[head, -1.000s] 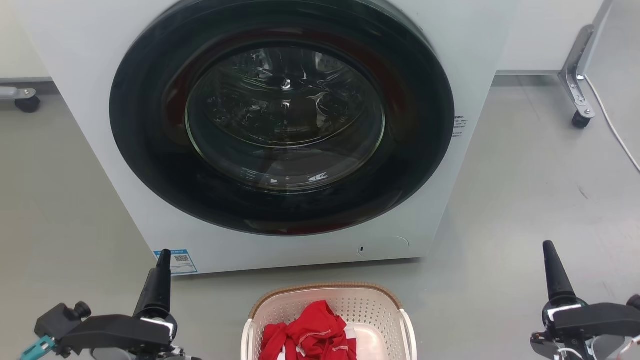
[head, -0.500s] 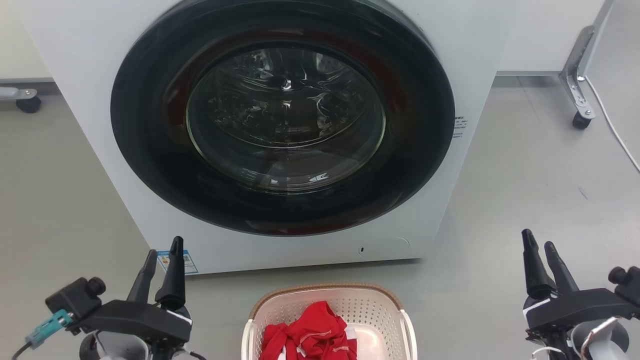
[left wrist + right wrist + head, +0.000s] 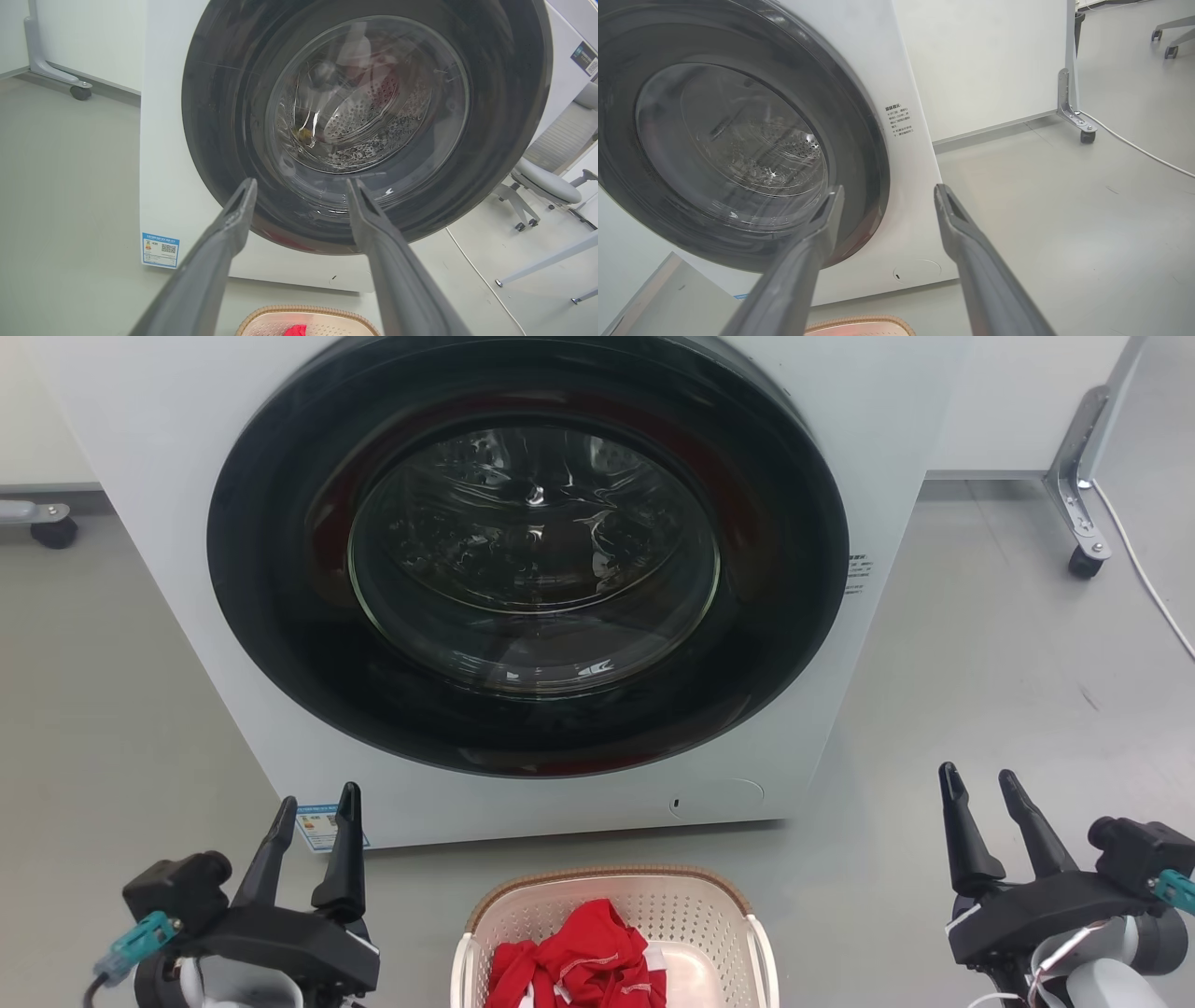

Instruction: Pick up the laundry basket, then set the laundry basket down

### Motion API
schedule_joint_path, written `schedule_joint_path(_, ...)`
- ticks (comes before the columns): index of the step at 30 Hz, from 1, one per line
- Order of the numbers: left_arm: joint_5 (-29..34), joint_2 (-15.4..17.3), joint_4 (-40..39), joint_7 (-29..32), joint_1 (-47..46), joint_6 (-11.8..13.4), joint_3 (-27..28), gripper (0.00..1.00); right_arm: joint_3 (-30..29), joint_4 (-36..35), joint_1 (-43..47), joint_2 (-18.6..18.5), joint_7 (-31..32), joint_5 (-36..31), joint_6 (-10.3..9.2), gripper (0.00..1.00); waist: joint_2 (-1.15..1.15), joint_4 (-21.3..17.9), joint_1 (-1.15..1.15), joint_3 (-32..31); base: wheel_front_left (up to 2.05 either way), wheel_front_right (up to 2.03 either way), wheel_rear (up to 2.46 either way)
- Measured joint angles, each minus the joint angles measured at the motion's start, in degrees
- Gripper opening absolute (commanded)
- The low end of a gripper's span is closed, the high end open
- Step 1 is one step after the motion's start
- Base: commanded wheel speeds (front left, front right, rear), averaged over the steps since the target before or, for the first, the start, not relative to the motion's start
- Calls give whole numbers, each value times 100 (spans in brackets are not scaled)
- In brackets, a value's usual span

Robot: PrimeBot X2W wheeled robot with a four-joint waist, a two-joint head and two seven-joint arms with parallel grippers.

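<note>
Laundry basket point(image 3: 709, 910) on floor holds red clothes point(image 3: 579, 957).

Lighting bright, even and diffuse, with no hard shadows. A faint grey shadow sits on the floor point(image 3: 980, 663), tight against the washer point(image 3: 140, 448) base, so the light comes from above. Small white glints show on the door glass point(image 3: 532, 551); the drum behind it reads dim. Head view is sharp. In the right wrist view, the washer's side edge bows. In the left wrist view, the fingers point(image 3: 205, 280) blur toward the bottom of the frame.
</note>
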Motion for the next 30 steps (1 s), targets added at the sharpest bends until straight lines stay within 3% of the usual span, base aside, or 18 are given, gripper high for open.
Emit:
schedule_joint_path(17,1068,77,147,-360,-3,254,-271,100,366,216,-131,-131,-355,-1145,-193,100,0,-30,0,-11,0,0,0)
schedule_joint_path(30,1783,112,282,-641,-19,450,-425,100,530,426,-193,-199,-646,-1836,-203,100,0,-45,0,-26,0,0,0)
